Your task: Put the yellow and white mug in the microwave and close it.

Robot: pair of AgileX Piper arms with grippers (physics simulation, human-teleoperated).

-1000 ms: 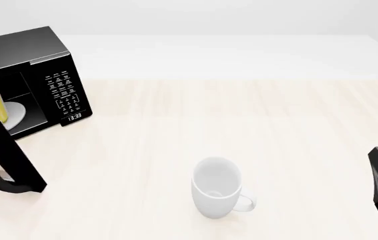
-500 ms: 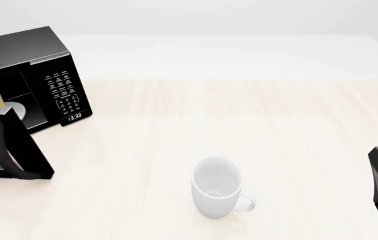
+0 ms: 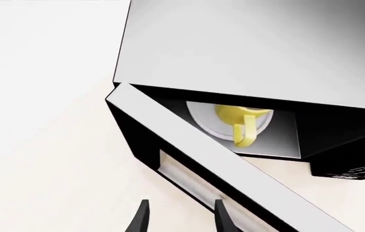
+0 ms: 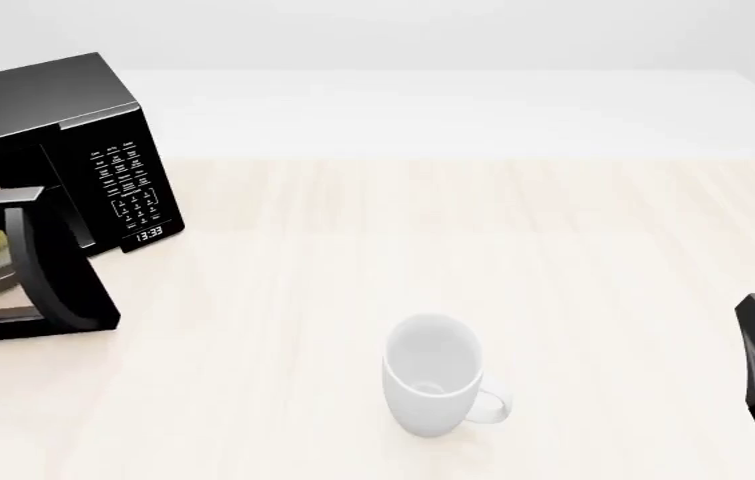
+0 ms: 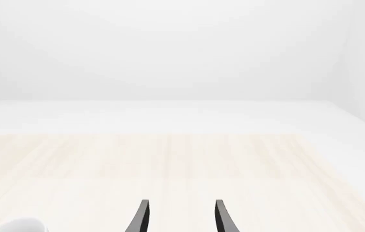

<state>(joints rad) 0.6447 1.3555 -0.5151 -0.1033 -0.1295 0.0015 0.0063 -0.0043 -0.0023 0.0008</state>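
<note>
Yellow and white mug point(image 3: 241, 121) inside half-shut microwave point(image 3: 247, 58), handle clear only past door's edge.

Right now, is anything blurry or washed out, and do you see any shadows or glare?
Front view: sharp, evenly lit; the large white mug casts almost no shadow. Left wrist view: the black microwave's top shows a soft grey sheen, and the small yellow mug inside is crisp. Right wrist view: pale, low-contrast background.

Yellow mug point(image 3: 241, 121) inside half-shut microwave point(image 4: 64, 130)
</note>
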